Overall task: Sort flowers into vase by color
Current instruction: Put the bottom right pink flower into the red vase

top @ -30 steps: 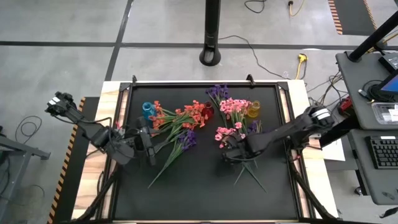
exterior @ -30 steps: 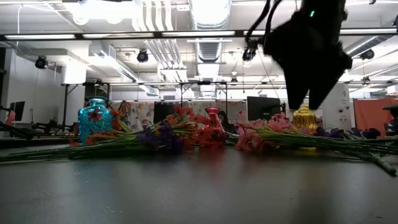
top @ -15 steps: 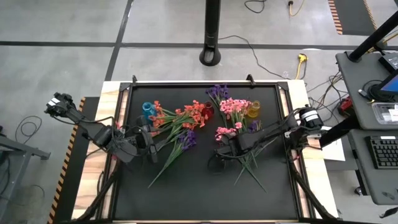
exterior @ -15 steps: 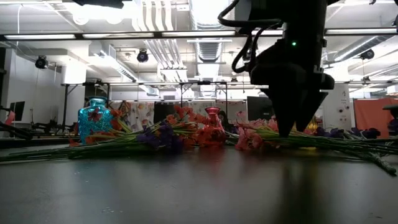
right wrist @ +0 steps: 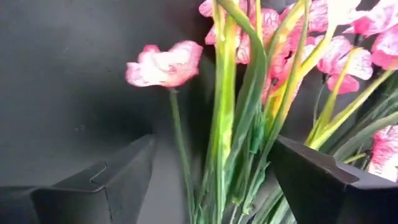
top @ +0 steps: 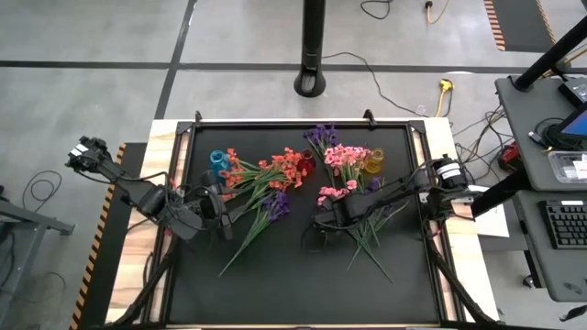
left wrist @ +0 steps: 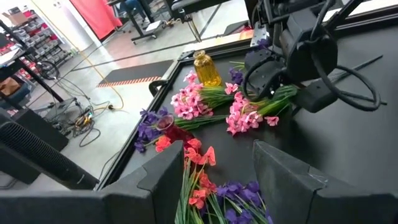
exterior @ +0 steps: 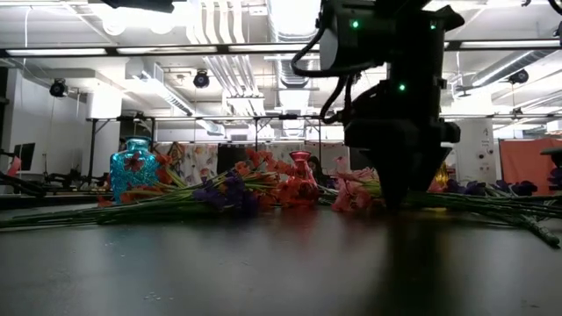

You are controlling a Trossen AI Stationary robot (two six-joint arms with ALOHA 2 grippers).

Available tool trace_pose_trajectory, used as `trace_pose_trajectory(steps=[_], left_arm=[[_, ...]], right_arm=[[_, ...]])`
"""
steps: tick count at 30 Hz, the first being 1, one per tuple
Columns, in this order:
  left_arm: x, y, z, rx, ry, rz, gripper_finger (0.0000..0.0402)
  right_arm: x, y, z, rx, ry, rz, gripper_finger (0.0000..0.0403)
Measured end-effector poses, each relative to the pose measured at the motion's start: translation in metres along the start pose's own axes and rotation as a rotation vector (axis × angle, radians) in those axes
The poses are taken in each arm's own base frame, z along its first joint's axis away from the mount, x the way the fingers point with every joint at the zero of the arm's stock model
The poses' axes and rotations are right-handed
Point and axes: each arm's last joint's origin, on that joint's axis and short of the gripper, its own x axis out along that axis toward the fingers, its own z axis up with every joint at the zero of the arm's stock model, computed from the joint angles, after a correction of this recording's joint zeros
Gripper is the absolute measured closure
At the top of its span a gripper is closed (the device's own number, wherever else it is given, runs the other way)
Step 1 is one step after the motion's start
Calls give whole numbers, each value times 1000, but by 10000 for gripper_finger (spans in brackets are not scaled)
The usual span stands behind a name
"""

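Note:
A pink spray point(top: 335, 194) lies on the black mat, its green stems point(right wrist: 233, 124) running toward the near right. My right gripper point(top: 321, 226) is open and low over the mat point(exterior: 392, 189). Its fingers stand on either side of those stems point(right wrist: 211, 165), with a pink blossom point(right wrist: 165, 65) just ahead. Orange-red sprays point(top: 284, 170) and a purple spray point(top: 275, 203) lie at mid-left. My left gripper point(top: 223, 220) is open above their stems point(left wrist: 214, 168). A second pink bunch point(top: 344, 156) and a purple one point(top: 321, 136) lie near the far edge.
Three small vases stand upright toward the far side: blue point(top: 218, 162) on the left, red point(top: 306, 165) in the middle, yellow point(top: 374, 162) on the right. Loose green stems point(top: 367, 243) fan toward the near right. The mat's near half is bare.
My right gripper has moved toward the table's left and come down from well above the mat to the pink spray's stems, staying open. The flowers have kept still, but my left wrist and gripper have turned and shifted slightly.

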Motion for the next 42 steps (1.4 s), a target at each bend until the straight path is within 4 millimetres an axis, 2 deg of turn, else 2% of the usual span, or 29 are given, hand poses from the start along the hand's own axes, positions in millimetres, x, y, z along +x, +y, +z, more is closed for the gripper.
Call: trace_pose_trajectory(steps=[3, 6, 18, 22, 27, 32, 42], left_arm=[[0, 0, 0, 0, 0, 0, 226], [0, 0, 0, 0, 0, 1, 226], [0, 0, 0, -1, -1, 1, 226], [0, 0, 0, -1, -1, 1, 226], [0, 0, 0, 0, -1, 1, 226], [0, 0, 0, -1, -1, 1, 226], [0, 0, 0, -51, -1, 0, 226]], right_arm=[[2, 1, 0, -2, 1, 1, 115], [5, 2, 0, -2, 4, -3, 147], [8, 8, 2, 19, -11, 33, 338], [4, 6, 3, 22, -32, 31, 383], [-13, 2, 5, 32, -64, 70, 380], [-40, -6, 6, 50, -112, 142, 383], [-95, -24, 12, 75, -393, 253, 384]])
